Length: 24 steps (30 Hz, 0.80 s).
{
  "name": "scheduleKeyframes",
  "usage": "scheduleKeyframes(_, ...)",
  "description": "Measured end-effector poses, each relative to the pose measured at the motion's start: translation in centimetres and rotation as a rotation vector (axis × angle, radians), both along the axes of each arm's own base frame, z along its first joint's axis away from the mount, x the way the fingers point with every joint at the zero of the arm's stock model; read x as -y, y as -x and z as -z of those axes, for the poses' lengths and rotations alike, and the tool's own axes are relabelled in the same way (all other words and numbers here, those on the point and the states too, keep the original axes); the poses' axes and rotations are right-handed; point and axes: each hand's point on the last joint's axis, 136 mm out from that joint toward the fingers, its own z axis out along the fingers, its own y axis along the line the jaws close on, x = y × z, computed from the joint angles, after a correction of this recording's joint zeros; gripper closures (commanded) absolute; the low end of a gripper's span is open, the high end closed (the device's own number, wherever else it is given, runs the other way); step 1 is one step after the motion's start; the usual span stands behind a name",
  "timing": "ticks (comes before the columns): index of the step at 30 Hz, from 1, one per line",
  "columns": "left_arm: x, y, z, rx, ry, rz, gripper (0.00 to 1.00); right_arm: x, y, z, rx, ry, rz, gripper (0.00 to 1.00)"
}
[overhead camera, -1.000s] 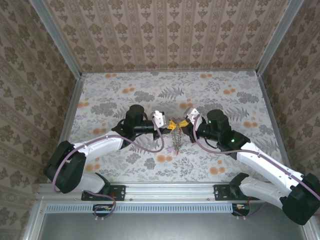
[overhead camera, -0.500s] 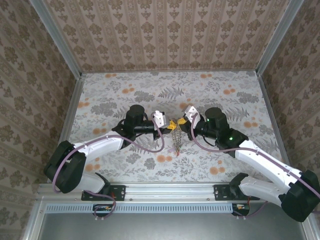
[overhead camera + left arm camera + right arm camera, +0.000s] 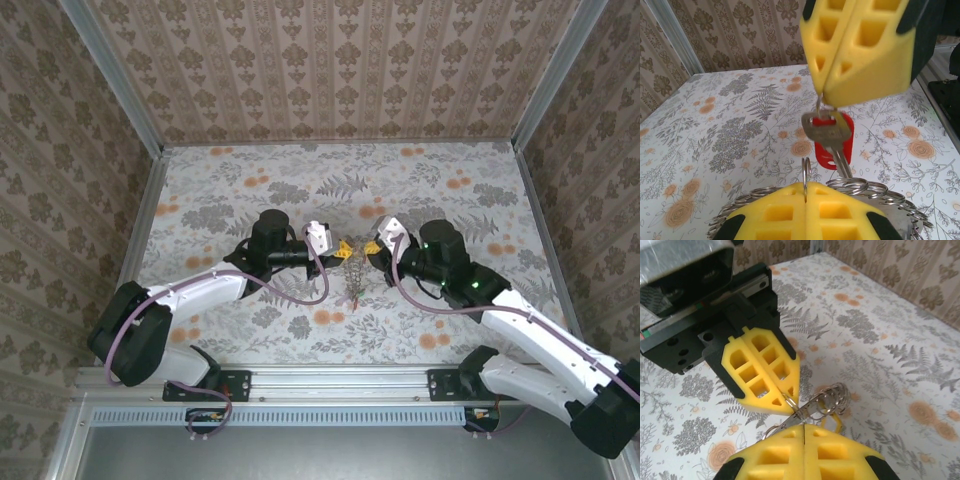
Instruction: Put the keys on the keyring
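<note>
Left gripper (image 3: 806,187): clamped on coiled silvery wire keyring (image 3: 860,188), table centre. Right gripper (image 3: 823,95): clamped on silver red-tagged key (image 3: 826,131), backed slightly rightward just now. I judge the threading unfinished.

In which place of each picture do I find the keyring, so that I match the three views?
Top external: keyring at centre, hanging below where the grippers meet.
Left wrist: keyring along the bottom edge, behind the left gripper, below the red-tagged key.
Right wrist: keyring at lower centre, above the right gripper.
Shared landmark: the shut yellow pads of the left gripper.
</note>
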Motion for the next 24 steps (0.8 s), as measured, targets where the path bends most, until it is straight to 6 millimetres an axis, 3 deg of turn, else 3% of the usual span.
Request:
scheduleKeyframes(5, 0.0, 0.0, 0.0, 0.0, 0.0, 0.0, 1.0, -0.9, -0.1, 1.2, -0.049, 0.008, -0.035, 1.0)
scheduleKeyframes(16, -0.1, -0.2, 0.1, -0.003, -0.006, -0.011, 1.0, -2.1, -0.8, 0.9, -0.053, -0.009, -0.06, 1.0)
scheduleKeyframes(24, -0.2, -0.5, 0.1, 0.001, -0.007, -0.026, 1.0, -1.8, -1.5, 1.2, -0.035, 0.02, -0.013, 1.0)
